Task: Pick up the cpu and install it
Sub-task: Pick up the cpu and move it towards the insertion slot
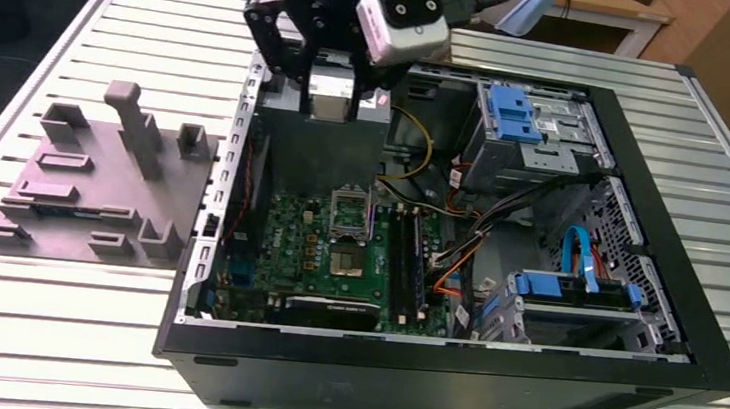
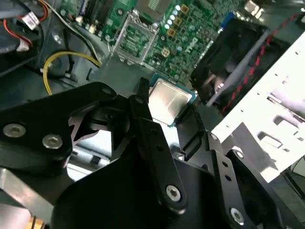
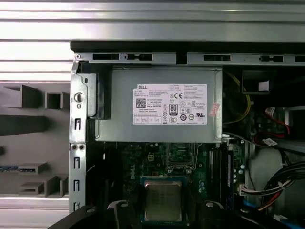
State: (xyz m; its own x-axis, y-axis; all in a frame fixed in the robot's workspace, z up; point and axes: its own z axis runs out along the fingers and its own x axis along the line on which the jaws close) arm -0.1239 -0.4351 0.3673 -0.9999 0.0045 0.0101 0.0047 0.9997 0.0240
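Observation:
The cpu (image 2: 167,99) is a small square chip with a shiny metal top, and my gripper (image 2: 170,106) is shut on it, one black finger on each side. In the first wrist view the cpu (image 3: 163,200) hangs over the green motherboard, just short of the dark socket (image 3: 181,155) with its metal frame. The exterior view has the gripper (image 1: 331,101) at the far end of the open computer case, above the grey power-supply box. The socket (image 1: 351,213) lies open on the motherboard nearer the middle of the case.
The grey power-supply box (image 3: 162,105) sits beside the socket. A grey holder block (image 1: 98,189) stands on the slatted table at the exterior view's left. Inside the case (image 1: 456,374) are blue drive bays (image 1: 521,114), loose cables (image 1: 469,245) and a black memory stick (image 1: 407,259).

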